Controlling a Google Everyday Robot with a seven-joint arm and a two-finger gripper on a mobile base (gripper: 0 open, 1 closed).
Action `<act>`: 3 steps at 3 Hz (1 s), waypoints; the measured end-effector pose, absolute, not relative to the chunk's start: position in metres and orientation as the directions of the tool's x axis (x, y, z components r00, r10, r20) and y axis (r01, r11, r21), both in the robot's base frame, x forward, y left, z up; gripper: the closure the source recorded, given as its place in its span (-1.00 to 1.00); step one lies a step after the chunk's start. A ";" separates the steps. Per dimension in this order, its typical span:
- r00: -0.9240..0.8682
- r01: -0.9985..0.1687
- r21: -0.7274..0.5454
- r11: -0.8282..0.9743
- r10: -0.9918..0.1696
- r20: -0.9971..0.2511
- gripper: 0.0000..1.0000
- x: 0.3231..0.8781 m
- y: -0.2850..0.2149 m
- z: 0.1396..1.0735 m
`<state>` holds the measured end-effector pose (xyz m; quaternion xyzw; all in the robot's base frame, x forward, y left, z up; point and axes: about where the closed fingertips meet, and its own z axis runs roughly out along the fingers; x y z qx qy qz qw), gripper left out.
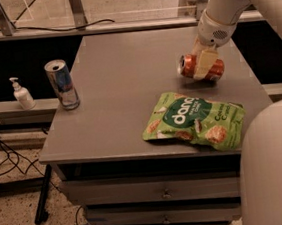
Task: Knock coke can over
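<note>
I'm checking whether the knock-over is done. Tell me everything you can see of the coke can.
The coke can is a small red-orange metal can with a silver top. It is turned on its side, top facing left, over the right part of the table, behind the green snack bag. The gripper crosses its middle, hiding part of it. Whether the can rests on the tabletop or hangs just above it is unclear.

At the far right of the table (126, 66), the gripper (204, 66) clasps the coke can (187, 66), which is tipped on its side. A snack bag (195, 121) lies just in front. A taller can (62, 85) stands upright at the left edge, with a pump bottle (22, 94) off the table further left.
</note>
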<state>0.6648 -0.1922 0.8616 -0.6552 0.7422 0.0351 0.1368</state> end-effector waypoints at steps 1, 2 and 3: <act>-0.128 -0.986 -0.070 0.149 -0.961 -0.244 0.68 0.656 -0.200 0.844; -0.135 -0.987 -0.057 0.153 -0.961 -0.243 0.26 0.654 -0.202 0.842; -0.135 -0.987 -0.056 0.153 -0.960 -0.243 -0.19 0.654 -0.202 0.843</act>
